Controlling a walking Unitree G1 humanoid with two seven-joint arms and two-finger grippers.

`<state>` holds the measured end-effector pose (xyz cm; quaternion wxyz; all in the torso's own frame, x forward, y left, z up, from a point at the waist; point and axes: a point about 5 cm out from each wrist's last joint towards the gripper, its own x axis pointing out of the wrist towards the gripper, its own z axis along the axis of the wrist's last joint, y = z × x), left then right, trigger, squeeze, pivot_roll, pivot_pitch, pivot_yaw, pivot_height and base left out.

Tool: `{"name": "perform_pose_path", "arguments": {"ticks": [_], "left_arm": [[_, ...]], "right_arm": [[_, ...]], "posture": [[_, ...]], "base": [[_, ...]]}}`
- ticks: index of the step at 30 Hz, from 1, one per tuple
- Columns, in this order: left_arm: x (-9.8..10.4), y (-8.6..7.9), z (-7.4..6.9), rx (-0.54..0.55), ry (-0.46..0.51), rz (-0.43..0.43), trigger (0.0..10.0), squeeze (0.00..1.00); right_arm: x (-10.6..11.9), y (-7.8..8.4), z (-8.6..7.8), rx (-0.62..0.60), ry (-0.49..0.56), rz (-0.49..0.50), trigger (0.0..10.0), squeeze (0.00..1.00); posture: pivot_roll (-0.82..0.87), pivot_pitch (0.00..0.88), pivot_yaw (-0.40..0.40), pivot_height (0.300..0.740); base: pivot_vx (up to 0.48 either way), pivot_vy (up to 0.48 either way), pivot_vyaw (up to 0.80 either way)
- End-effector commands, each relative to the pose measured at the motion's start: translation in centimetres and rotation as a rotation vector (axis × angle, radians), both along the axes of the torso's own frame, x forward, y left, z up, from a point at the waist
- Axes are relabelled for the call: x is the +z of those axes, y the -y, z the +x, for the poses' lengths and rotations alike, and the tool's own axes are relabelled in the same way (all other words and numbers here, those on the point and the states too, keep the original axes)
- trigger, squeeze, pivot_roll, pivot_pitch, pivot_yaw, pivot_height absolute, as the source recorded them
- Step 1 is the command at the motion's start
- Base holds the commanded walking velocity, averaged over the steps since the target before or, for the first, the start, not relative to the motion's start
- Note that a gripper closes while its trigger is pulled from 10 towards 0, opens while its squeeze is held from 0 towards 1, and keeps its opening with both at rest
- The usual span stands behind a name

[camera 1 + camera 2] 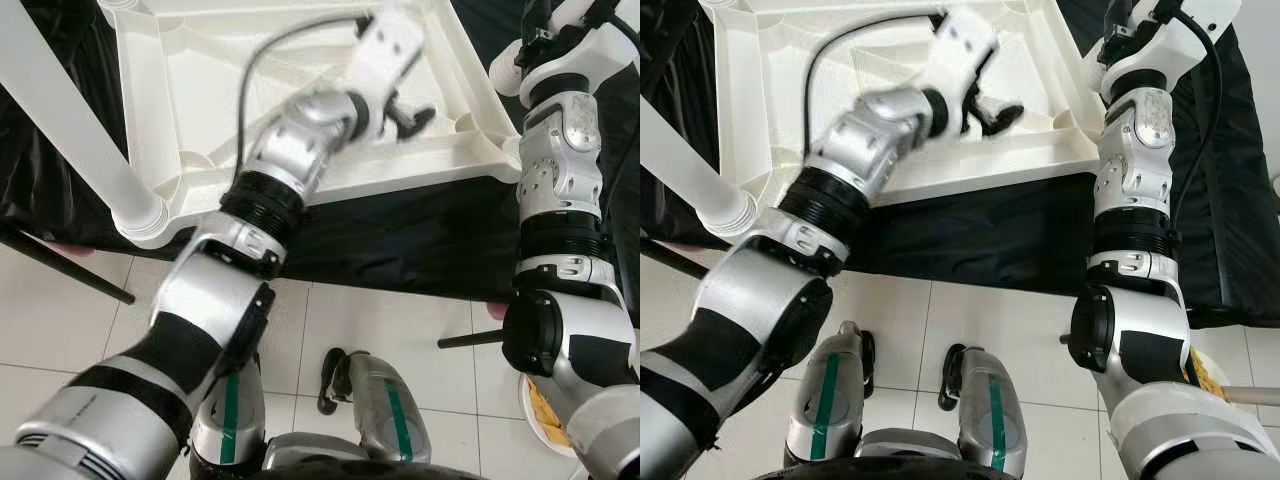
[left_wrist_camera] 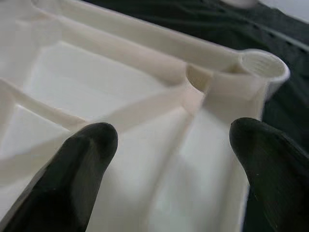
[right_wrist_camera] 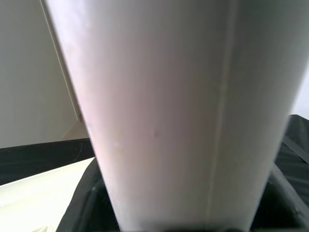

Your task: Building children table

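So, head views first: white plastic tabletop [image 1: 290, 60] lies upside down on a black cloth [image 1: 400, 235], ribbed underside facing up. One white leg [image 1: 75, 130] already stands in the near-left corner socket, rising out toward the camera. Near-right corner socket [image 1: 468, 124] looks unfilled. Left gripper [image 1: 405, 115] reaches across over the underside near that corner, blurred, fingers parted with nothing between them. Right arm [image 1: 560, 160] is raised at the table's right edge; its gripper runs out of the top of the picture. Robot's own legs stand on white floor tiles [image 1: 400, 330] below.

Right eye view: same layout, left gripper [image 1: 990, 110] just inside the near-right rim, not clearly touching it.

Left wrist view: two black fingertips [image 2: 82, 159] wide apart, empty, hovering above the ribbed underside. Threaded round socket [image 2: 263, 67] sits ahead at the corner, open, no leg in it.

Right wrist view: a white tapered tube, likely a second leg [image 3: 164, 121], runs right up against the camera, so it is probably held; fingers themselves hidden, grip cannot be told.

Progress judgement: early to middle. One leg seated, at least one socket unfilled, far corners out of view. Left to do: fit remaining legs, flip the table upright.
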<state>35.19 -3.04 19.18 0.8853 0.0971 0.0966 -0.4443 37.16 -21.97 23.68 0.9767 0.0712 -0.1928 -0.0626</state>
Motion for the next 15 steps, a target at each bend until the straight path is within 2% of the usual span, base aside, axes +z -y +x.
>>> {"name": "perform_pose_path", "arguments": {"ticks": [1,2,5,8,15], "left_arm": [[-0.5,0.7,-0.6,-0.063,-0.001,0.020,10.0,0.00],[-0.5,0.7,-0.6,-0.063,-0.001,0.020,10.0,0.00],[-1.6,2.3,-2.1,-0.139,-0.014,0.045,10.0,0.00],[-2.1,3.3,-3.0,-0.189,-0.013,0.056,10.0,0.00],[-2.8,4.0,-3.7,-0.231,-0.008,0.082,10.0,0.00]], "right_arm": [[0.6,0.4,-0.1,-0.018,0.016,-0.005,10.0,0.00],[0.6,0.4,-0.1,-0.018,0.016,-0.005,10.0,0.00],[0.6,0.3,-0.2,-0.019,0.019,-0.005,10.0,0.00],[0.6,0.3,-0.3,-0.025,0.018,-0.006,10.0,0.00],[0.6,0.5,-0.3,-0.030,0.018,-0.007,10.0,0.00]], "posture": [[0.08,0.055,-0.069,0.740],[0.08,0.055,-0.069,0.740],[0.08,0.059,-0.064,0.740],[0.08,0.060,-0.062,0.740],[0.07,0.061,-0.059,0.740]], "base": [[0.000,0.000,0.00],[0.000,0.000,0.00],[0.000,0.000,0.00],[0.000,0.000,0.00],[0.000,0.000,0.00]]}}
